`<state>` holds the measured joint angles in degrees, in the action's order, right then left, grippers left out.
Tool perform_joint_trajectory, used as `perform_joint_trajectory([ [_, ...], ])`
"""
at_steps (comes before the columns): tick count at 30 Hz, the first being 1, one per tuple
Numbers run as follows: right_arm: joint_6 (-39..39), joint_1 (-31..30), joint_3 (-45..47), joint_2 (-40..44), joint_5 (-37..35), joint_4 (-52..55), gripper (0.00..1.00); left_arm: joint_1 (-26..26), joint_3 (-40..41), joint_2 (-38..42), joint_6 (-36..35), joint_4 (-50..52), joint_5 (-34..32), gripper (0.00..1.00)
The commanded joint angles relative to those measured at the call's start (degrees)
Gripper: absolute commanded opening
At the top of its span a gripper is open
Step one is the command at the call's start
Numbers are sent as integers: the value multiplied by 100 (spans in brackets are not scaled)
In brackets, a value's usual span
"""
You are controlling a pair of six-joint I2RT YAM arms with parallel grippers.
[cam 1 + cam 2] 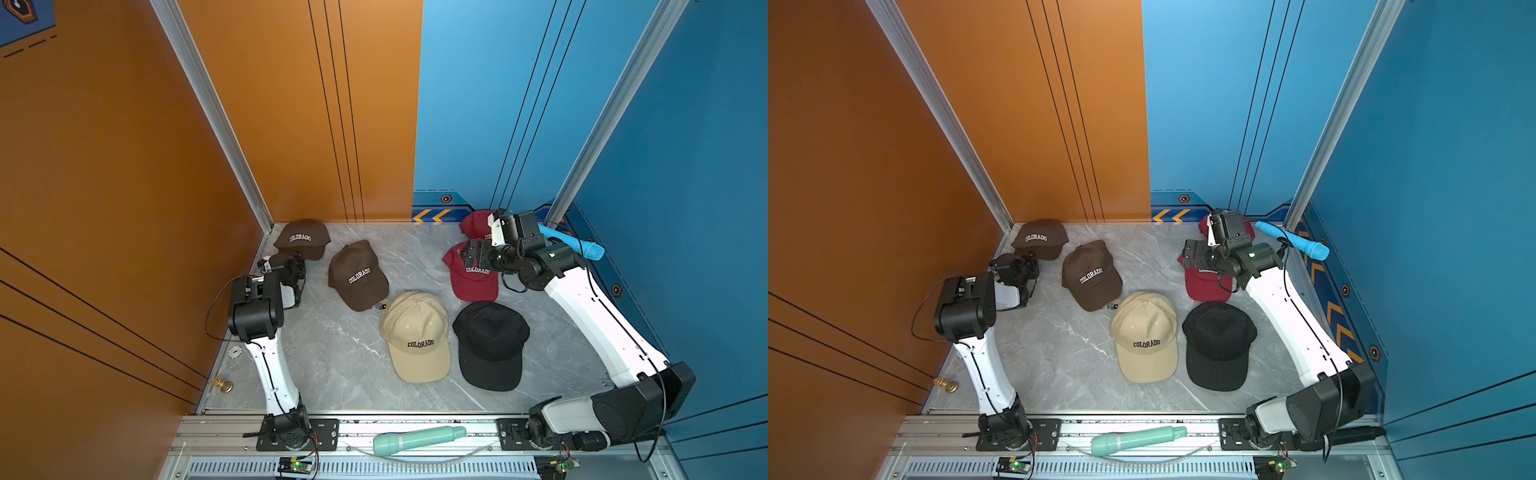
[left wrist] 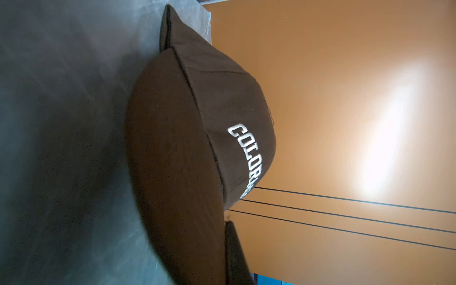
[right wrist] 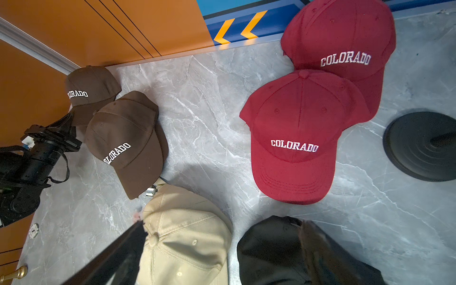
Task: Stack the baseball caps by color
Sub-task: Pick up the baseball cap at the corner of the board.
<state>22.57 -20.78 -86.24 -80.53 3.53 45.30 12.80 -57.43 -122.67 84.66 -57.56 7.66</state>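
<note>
Though orange-walled, grey marble tabletop (image 1: pixel 332 357).

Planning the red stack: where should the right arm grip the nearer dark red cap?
Likely its brim, from the near side: on the nearer dark red cap it juts that way uncovered, while the crown overlaps the farther red cap.

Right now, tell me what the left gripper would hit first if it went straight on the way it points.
The corner brown cap. The left gripper points straight at it and is shut, seemingly already on its brim, though the contact itself is hard to see.
</note>
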Motion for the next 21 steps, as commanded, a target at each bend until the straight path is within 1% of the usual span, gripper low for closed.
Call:
perform_joint_trajectory([
  [1,105,-164,-12,230,-301,353,100,-85,271,366,176,-580,-86,0],
  [3,153,-274,12,323,-376,432,100,-146,375,612,197,-654,-116,0],
  [6,267,-458,17,441,-470,570,100,-318,617,1067,267,-717,-335,0],
  [14,437,-1125,-363,729,-1080,1367,100,-948,971,2041,293,-823,-1075,0],
  [17,422,-1274,-364,1010,-1261,1614,100,-1493,1386,2562,6,-819,-1829,0],
  [20,357,-1229,-159,1428,-1271,1673,100,-2228,1874,3071,-224,-697,-2734,0],
  [21,304,-1169,-95,1562,-1205,1715,100,-2560,2029,3199,-320,-684,-3024,0],
])
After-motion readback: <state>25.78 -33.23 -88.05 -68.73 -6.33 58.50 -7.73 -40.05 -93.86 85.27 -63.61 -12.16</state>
